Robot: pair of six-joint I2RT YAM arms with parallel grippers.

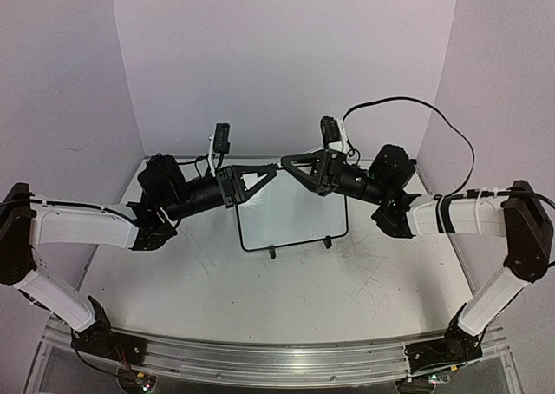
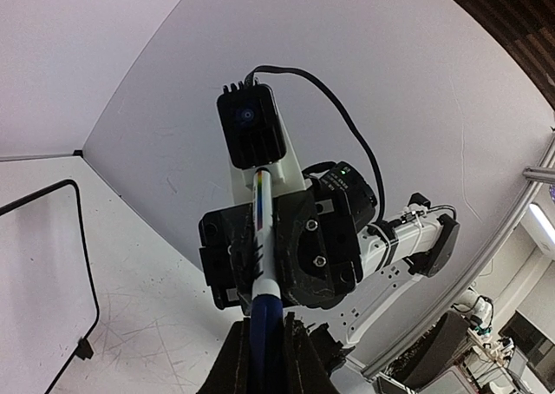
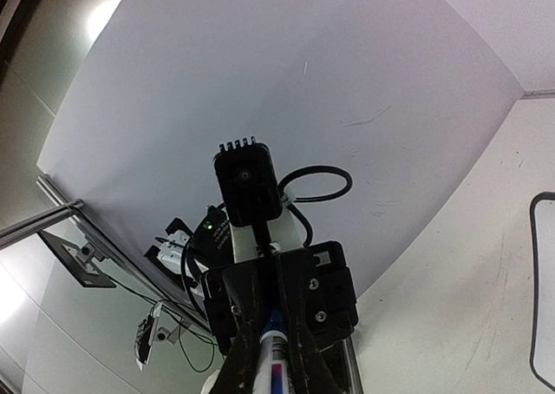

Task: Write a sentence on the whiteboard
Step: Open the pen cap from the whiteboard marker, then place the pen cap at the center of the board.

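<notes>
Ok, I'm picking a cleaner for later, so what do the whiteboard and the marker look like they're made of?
The whiteboard is a smooth white panel with a thin black edge, probably coated board in a plastic frame, though the view leaves that open. The marker looks like smooth hard plastic, judging by its white printed barrel and glossy blue end.

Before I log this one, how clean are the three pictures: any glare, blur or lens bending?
Top external: even light, no glare on the small black-framed whiteboard, but the metal rail at the near edge bows from the wide lens. Left wrist: the white-and-blue marker goes soft close to the lens. Right wrist: a bright overhead lamp flares at top left.
</notes>
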